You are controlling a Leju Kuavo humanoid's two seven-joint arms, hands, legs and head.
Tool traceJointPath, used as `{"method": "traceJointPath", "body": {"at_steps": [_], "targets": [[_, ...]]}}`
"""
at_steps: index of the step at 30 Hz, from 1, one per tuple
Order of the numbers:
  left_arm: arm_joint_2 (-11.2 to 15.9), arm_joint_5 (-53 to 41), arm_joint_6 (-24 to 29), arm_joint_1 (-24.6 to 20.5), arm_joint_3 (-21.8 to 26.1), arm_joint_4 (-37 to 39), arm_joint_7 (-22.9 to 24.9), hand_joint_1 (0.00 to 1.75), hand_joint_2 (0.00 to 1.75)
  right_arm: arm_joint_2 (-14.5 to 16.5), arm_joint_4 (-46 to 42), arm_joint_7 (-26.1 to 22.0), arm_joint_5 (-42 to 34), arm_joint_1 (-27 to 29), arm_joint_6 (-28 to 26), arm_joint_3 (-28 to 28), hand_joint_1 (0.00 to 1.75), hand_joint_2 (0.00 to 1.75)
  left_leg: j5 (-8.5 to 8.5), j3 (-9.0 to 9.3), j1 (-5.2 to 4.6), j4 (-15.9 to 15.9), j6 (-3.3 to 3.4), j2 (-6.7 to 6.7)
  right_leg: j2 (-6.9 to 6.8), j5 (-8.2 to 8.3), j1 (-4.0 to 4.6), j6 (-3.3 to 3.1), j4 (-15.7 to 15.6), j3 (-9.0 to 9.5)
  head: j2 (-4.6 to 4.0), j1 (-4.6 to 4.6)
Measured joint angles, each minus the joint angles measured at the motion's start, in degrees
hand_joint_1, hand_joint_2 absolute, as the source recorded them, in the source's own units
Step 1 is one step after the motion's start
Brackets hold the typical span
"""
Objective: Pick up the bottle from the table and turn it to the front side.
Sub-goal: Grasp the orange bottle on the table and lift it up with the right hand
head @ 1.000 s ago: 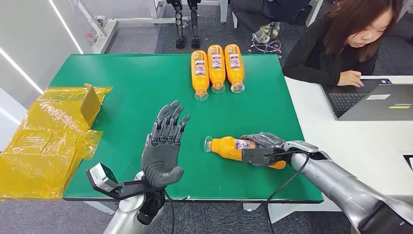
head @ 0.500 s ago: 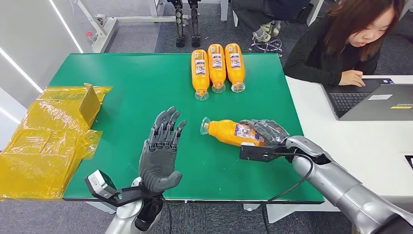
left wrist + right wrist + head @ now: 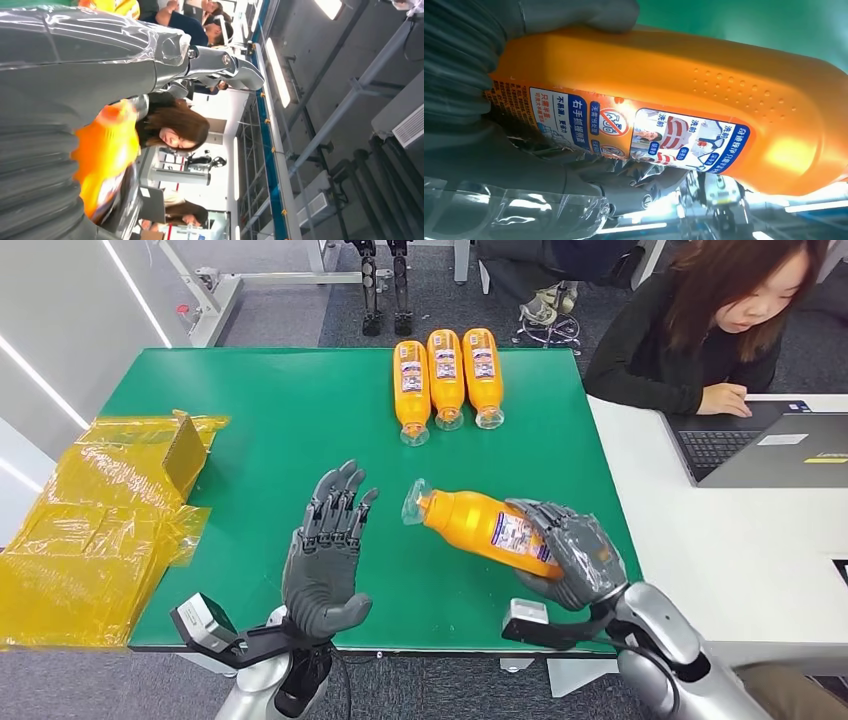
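Right hand: the grey many-fingered right hand [image 3: 570, 555], near the table's front edge, wraps its fingers around the lower half of an orange plastic bottle [image 3: 480, 523], lifted off the surface and tilted, clear cap pointing left.
Label: a blue, white and orange sticker [image 3: 634, 130] with Chinese print faces the wrist camera.
Left hand: the grey left hand [image 3: 328, 550] stands upright with fingers spread and nothing in it, just left of the cap.
Table: green tabletop [image 3: 270, 410], bare across the middle.
Far edge: three matching orange bottles [image 3: 445, 378] lie side by side.
Left edge: yellow plastic-wrapped packages [image 3: 95, 525] overhang.
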Motion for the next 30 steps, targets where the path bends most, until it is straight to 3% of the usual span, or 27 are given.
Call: {"method": "traceJointPath", "body": {"at_steps": [4,9,21,30], "targets": [[-0.1,-0.3,0.7,-0.1,0.0,0.0,0.0,0.00,1.75,3.6,-3.3,-2.3,2.5,6.7,-3.0,-2.0,1.75,1.75,-0.01,0.00,0.00,0.0,-0.01,0.05,0.04,-0.01,0.00,-0.01,0.0,-0.04,0.01,-0.01],[-0.2,-0.6,0.8,-0.4,0.1,0.0,0.0,0.00,1.75,8.5,-5.3,-5.3,0.9,10.6,-3.0,-2.2,1.75,1.75,0.01,0.01,0.01,0.0,-0.02,0.07,0.07,-0.01,0.00,-0.02,0.0,-0.05,0.01,-0.01],[-1.6,-1.2,-0.3,-1.0,0.8,0.0,0.0,0.00,1.75,18.9,-8.8,-9.9,-1.0,13.6,-2.1,-2.8,1.75,1.75,0.02,0.01,0.00,0.0,-0.03,0.12,0.10,-0.01,-0.01,-0.02,0.0,-0.05,0.01,0.00],[-2.5,-0.7,-1.5,-1.1,0.8,-1.5,1.7,0.00,1.75,25.2,-6.5,-11.7,-3.7,14.1,3.5,-1.9,1.75,1.75,0.02,0.00,0.01,-0.1,-0.04,0.13,0.10,-0.01,0.00,-0.02,0.0,-0.05,-0.01,-0.01]]}}
